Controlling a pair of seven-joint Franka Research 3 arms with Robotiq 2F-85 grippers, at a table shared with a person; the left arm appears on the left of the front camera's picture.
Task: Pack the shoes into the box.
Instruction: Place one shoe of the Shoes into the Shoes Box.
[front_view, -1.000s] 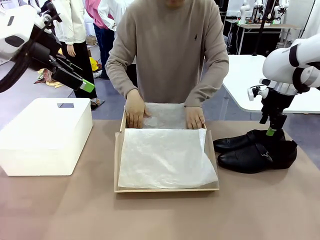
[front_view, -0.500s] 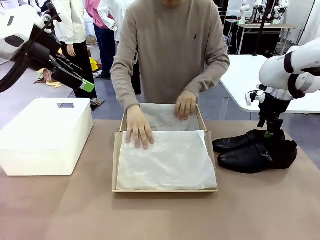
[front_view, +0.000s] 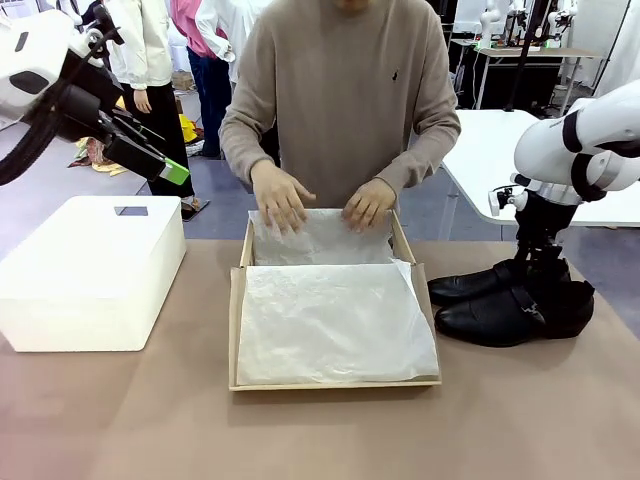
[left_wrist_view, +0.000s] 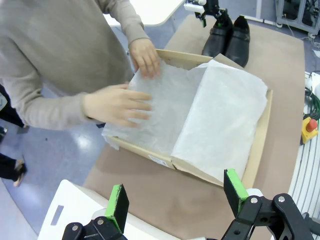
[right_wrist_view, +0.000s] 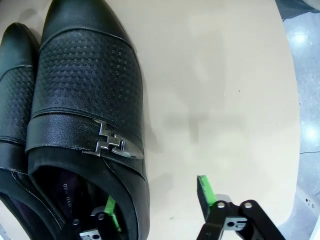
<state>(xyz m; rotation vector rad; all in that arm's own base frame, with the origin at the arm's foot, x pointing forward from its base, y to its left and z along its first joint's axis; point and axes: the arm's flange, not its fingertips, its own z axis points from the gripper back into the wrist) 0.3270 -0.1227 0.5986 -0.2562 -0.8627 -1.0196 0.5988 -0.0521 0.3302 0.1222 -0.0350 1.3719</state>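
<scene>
The tan box lies open mid-table, lined with white tissue paper; a person's hands press the tissue at its far end. The two black shoes lie side by side to the right of the box, toes toward it. My right gripper is down at the far shoe's heel. In the right wrist view it straddles that shoe's side wall, one finger inside the opening and one outside, jaws apart. My left gripper hangs open and high at far left, empty, looking down on the box.
A large white plastic bin with a handle cutout stands at the table's left. Bare brown tabletop lies in front of the box. The table's far edge runs just beyond the shoes. Other people stand behind at the left.
My right gripper has come down a little onto the shoes. The person's hand has moved from the front tissue sheet to the box's far end. My left arm has stayed still.
</scene>
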